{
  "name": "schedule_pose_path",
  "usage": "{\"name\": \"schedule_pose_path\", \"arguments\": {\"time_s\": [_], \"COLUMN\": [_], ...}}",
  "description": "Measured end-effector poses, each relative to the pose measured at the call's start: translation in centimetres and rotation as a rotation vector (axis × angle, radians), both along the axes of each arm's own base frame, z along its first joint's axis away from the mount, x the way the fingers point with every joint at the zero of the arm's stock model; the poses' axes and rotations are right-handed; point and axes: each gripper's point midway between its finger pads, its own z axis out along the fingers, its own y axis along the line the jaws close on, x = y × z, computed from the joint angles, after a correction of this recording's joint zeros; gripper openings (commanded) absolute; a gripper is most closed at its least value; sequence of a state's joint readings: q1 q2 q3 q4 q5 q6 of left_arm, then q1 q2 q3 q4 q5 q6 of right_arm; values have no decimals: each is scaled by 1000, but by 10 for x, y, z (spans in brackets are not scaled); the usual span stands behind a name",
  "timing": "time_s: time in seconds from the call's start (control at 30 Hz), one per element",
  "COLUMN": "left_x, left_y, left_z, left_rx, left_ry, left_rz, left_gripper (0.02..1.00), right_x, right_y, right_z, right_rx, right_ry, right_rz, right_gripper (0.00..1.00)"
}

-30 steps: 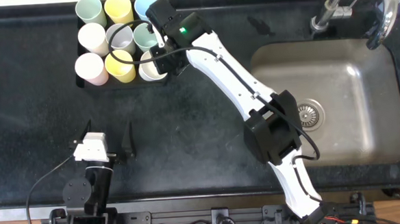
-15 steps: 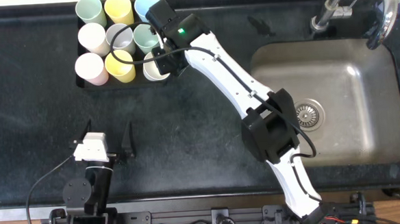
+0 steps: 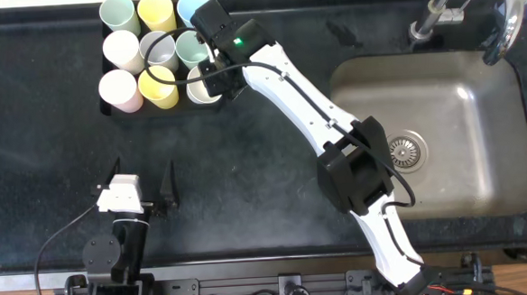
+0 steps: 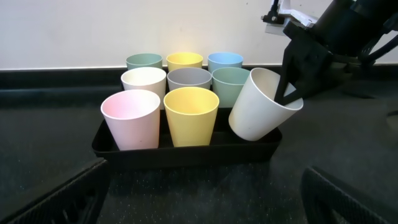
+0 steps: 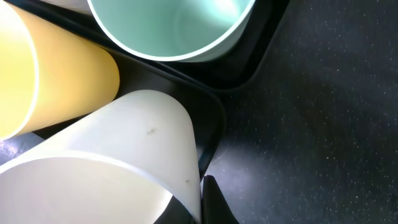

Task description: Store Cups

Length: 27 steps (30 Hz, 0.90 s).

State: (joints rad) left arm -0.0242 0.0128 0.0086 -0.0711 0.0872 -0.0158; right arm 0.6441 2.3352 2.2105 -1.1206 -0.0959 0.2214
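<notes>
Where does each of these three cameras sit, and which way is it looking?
Top view: fixed overhead, looking straight down on the counter, sink and tray of cups; the left arm and right arm rise from the bottom edge.
Left wrist view: on the left arm, low, facing the tray side-on; its open jaws at the bottom corners.
Right wrist view: on the right arm, close above the tray corner; both jaw tips show.
Shared: the tilted white cup the right jaws hold appears in all three.
</notes>
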Motion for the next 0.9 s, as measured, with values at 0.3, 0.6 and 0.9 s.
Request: {"name": "schedule_pose_path", "arguments": {"time_s": [0.3, 0.6, 0.9], "left_x": [0, 0, 0], "left_y": [0, 0, 0], "left_z": [0, 0, 0], "left_rx": [0, 0, 0], "left_ry": [0, 0, 0], "left_rz": [0, 0, 0], "left_gripper": [1000, 1000, 1000], "right_x": [-8, -10, -10], "right_y": [5, 7, 6], "right_z": [-18, -24, -24], "right_rx": [-29, -37, -43], "right_ry": [32, 41, 41], "right_rz": [13, 15, 10], "right_gripper": [45, 82, 93]}}
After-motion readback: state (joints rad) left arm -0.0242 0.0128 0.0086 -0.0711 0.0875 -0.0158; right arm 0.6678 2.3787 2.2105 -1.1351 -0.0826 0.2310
